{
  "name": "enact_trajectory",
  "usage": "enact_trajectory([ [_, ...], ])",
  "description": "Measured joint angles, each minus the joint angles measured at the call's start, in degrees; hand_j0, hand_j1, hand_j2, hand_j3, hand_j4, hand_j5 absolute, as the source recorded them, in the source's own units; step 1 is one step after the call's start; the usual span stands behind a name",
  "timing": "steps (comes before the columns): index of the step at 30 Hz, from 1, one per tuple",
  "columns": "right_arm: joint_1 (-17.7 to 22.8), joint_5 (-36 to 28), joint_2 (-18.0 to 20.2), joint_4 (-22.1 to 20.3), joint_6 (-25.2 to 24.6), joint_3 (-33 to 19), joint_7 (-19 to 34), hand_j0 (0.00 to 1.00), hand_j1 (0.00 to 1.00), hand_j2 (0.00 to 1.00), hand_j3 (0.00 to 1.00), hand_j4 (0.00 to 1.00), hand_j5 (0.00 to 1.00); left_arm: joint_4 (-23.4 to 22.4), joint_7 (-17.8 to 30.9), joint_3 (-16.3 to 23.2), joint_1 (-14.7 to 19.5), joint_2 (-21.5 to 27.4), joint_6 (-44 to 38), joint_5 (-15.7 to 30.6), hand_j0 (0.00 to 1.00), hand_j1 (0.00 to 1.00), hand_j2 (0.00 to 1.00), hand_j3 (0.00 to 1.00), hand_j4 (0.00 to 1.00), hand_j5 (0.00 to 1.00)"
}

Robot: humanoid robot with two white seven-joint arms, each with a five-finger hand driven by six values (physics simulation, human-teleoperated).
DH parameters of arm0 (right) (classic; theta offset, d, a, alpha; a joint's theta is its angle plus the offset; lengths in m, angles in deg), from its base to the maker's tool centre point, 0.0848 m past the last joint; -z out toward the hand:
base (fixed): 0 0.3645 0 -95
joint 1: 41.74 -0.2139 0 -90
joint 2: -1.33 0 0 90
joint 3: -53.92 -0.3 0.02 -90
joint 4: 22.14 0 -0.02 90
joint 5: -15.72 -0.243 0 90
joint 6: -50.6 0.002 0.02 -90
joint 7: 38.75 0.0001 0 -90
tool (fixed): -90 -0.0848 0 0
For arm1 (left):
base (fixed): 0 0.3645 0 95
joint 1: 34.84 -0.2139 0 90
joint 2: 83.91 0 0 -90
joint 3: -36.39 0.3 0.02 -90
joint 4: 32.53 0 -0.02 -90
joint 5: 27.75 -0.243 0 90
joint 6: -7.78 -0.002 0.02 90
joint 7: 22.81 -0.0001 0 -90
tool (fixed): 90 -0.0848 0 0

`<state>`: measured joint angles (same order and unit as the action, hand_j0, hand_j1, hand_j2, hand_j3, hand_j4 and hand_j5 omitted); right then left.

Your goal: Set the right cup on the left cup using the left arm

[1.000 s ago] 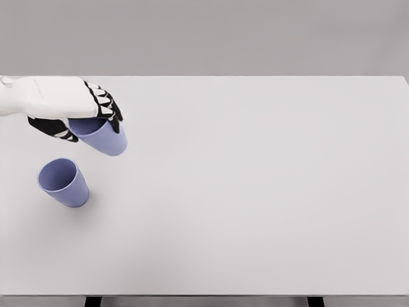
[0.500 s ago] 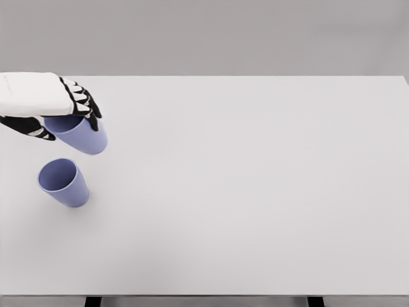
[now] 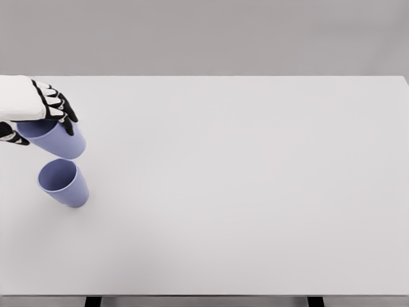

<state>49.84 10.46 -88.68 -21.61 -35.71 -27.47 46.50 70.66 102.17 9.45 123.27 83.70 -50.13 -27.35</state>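
A purple-blue cup (image 3: 62,183) stands on the white table (image 3: 243,179) near its left edge, mouth up. My left hand (image 3: 39,114) comes in from the left edge and is shut on a second purple-blue cup (image 3: 56,139), gripping it around the rim. The held cup hangs tilted in the air, just above and slightly behind the standing cup, not touching it. Much of its rim is hidden by my fingers (image 3: 59,105). My right hand is out of view.
The table's far edge runs along the grey wall at the top. Its front edge shows at the bottom with two dark legs (image 3: 93,300).
My left hand has carried the held cup leftward, from right of and behind the standing cup to almost directly over it. The standing cup has not moved.
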Motion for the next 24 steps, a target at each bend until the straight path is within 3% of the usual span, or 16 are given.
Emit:
enact_trajectory([
  [24, 0.0, 0.0, 0.0, 0.0, 0.0, 0.0, 0.0, 1.0, 1.0, 1.0, 1.0, 1.0, 1.0, 0.05, 0.01, 0.39, -1.84, 3.36, 3.06, 0.12, 0.63, 0.63, 0.63, 0.63, 0.63, 0.63],
])
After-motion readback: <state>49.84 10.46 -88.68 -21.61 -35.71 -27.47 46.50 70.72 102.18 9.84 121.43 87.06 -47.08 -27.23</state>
